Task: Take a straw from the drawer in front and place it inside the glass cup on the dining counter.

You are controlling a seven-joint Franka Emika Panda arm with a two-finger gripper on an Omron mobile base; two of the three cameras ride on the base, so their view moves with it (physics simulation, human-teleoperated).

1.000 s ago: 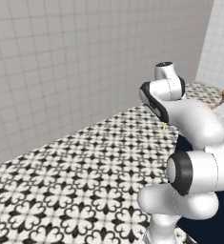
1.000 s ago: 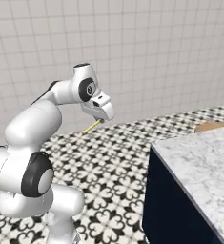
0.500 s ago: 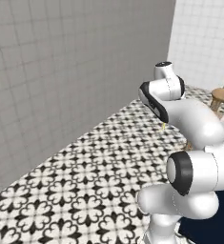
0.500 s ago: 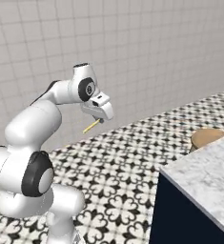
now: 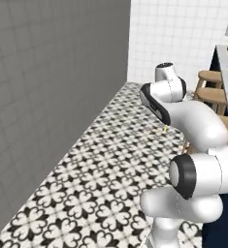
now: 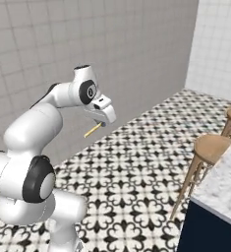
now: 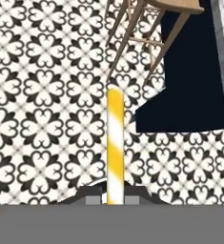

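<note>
In the closed pincer (image 7: 114, 199), the straw (image 7: 115, 143), above patterned floor (image 7: 46, 95).

A home kitchen with a dining corner is shown, rendered rather than photographed. The floor (image 5: 110, 164) is laid with black-and-white patterned tiles, and the walls (image 6: 136, 49) are covered in plain square tiles, grey on one side and white (image 5: 183, 34) at the far end. A marble tabletop (image 6: 220, 184) on a navy-blue base is seen at the right, at bar height. Round wooden stools (image 6: 210, 147) with slanted legs are lined up along it, as is usual at a breakfast bar.
</note>
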